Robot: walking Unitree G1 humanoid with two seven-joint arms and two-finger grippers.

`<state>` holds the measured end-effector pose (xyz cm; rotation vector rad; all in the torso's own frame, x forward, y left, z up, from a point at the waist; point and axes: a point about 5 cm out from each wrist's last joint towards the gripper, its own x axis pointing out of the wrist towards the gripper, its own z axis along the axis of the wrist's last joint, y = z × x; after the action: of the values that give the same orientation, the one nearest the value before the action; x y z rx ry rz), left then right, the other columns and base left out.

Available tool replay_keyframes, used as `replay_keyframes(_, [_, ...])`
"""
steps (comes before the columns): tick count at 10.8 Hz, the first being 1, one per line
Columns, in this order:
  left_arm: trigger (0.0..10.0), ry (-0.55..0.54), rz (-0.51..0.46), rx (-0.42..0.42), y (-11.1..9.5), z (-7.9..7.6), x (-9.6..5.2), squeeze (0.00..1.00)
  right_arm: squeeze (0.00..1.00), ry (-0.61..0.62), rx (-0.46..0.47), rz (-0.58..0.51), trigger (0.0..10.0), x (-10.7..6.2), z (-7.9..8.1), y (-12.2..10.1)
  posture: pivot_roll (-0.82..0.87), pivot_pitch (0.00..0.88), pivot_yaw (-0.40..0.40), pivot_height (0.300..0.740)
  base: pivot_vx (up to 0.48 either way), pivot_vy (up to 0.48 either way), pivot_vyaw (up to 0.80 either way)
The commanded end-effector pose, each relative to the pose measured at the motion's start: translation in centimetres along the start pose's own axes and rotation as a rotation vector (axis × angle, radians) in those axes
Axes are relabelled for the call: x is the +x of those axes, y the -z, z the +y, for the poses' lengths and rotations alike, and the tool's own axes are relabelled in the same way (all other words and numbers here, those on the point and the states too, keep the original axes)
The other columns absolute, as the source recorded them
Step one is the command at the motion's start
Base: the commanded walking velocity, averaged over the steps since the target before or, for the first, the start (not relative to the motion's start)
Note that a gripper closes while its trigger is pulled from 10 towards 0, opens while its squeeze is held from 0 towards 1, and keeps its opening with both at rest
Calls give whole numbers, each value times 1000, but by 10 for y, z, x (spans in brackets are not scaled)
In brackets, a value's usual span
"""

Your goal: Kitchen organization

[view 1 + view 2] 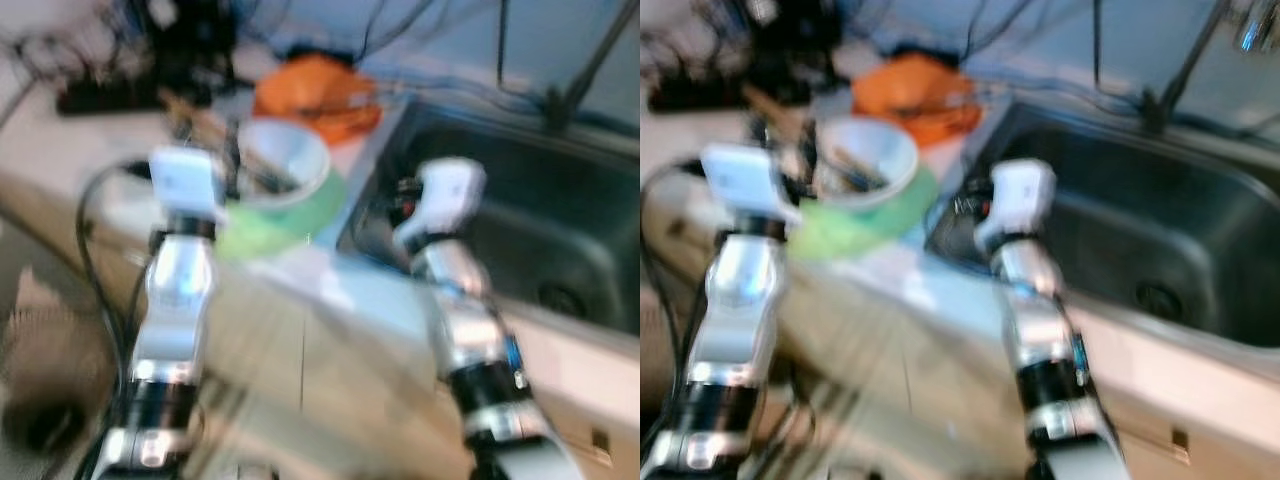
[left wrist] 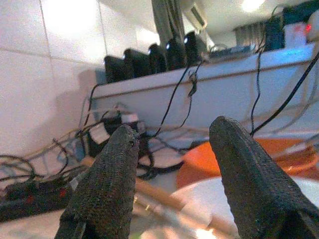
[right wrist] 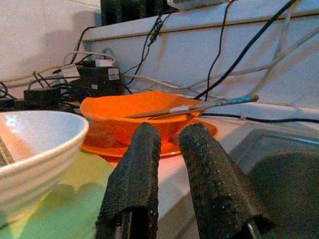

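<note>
Black tangle of cables and power adapters [image 1: 120, 60] at the counter's back left corner, against the tiled wall. Left gripper [image 2: 172, 164] hovers above the counter's front edge, at the near rim of the round white ceramic bowl [image 1: 285, 160]; fingers [image 2: 109, 184] spread wide apart, nothing between them, touching nothing. White bowl sits on a flat light green mat [image 1: 300, 215] and holds a few utensils, too blurred to identify. Behind it, toward the counter's back edge, shallow orange bowl [image 3: 134, 117] on a round orange plate [image 3: 99, 147], with thin stick-like utensils [image 3: 194, 107] resting across its rim. Right gripper [image 3: 167, 164] hangs over the counter's right edge where it meets the dark metal sink basin [image 1: 520, 230]; fingers [image 3: 137, 169] parted only by a narrow gap, empty, pointing at the orange bowl without contact. Sink drain [image 1: 560, 298] sits at the basin's bottom right.
</note>
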<state>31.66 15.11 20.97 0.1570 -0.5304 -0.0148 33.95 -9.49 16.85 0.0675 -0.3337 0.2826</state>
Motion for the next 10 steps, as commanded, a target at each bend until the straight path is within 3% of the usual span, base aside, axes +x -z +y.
replay_keyframes(1, [10000,35,-16,-16,-4,-10,2,0,0,35,-16,7,10000,-4,-13,1,101,99,-32,740,360,0,0])
replay_keyframes(3, [10000,37,-24,-19,-6,-11,2,0,0,38,-16,6,10000,-4,-14,1,102,100,-32,740,354,0,0])
replay_keyframes(10, [10000,39,-51,-26,-12,-10,4,0,0,40,-5,9,10000,-3,-14,2,105,100,-34,740,0,0,0])
